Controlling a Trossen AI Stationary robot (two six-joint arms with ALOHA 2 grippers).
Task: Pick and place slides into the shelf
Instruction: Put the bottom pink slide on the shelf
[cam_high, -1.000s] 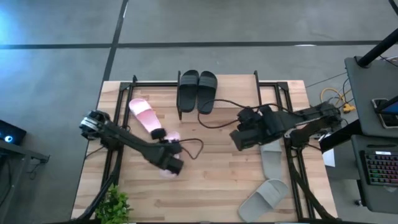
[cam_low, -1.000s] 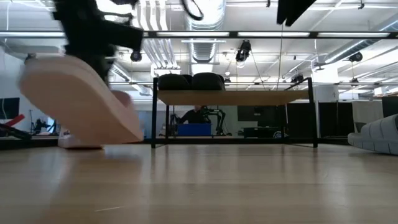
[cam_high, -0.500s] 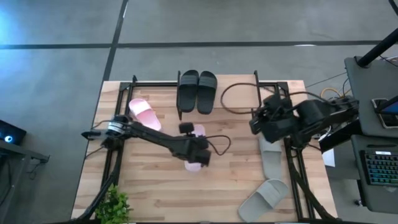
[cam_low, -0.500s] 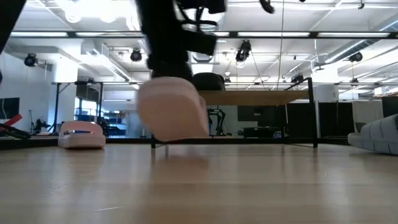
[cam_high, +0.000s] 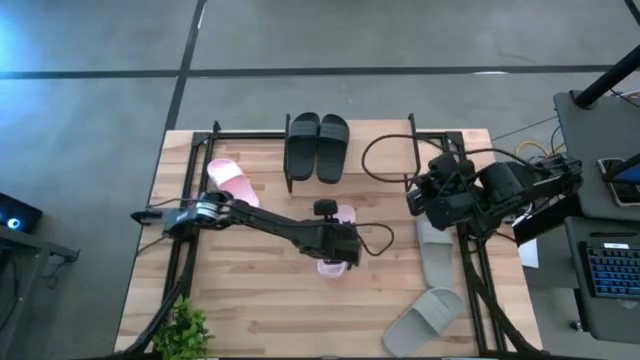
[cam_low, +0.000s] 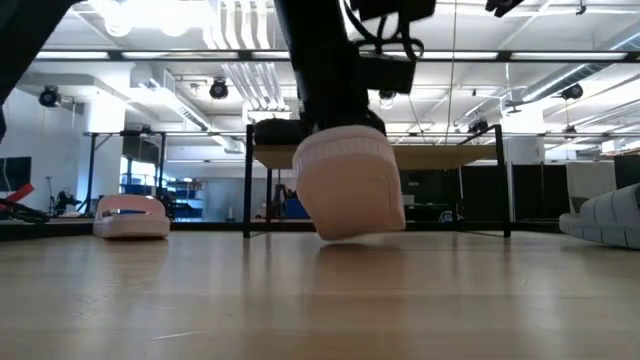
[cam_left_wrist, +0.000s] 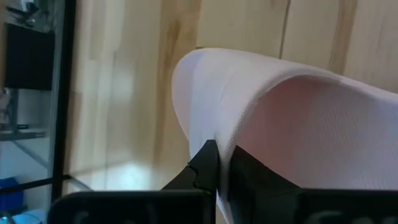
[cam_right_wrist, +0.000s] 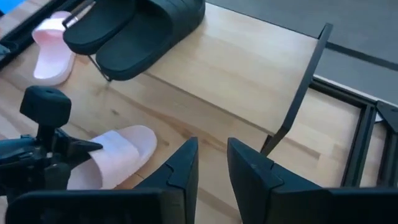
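Left gripper: my left gripper (cam_high: 335, 245) is stretched out over the middle of the table (cam_high: 240, 300), clamped on the strap of a pale pink slide (cam_high: 333, 262). In my left wrist view the dark fingers (cam_left_wrist: 208, 165) pinch the edge of that strap.
Held pink slide: it hangs tilted in my grip; in the low view (cam_low: 348, 190) it sits just above the tabletop, in front of the shelf.
Right gripper: my right gripper (cam_high: 418, 200) hovers at the right side of the table, beside the shelf's right end. Its fingers (cam_right_wrist: 183, 165) stand a narrow gap apart and hold nothing.
Shelf: the shelf (cam_high: 380, 150) stands at the far edge of the table, a light wooden board on thin dark legs.
Black slides: two black slides (cam_high: 317, 145) lie side by side on the left part of the shelf board.
Second pink slide: the other pink slide (cam_high: 228, 182) lies flat on the table at the far left, near the shelf's left end.
Grey slides: one grey slide (cam_high: 436, 255) lies at the right edge of the table; another grey slide (cam_high: 425, 318) lies at the near right corner.
Plant: a small green plant (cam_high: 183, 333) stands at the near left corner.
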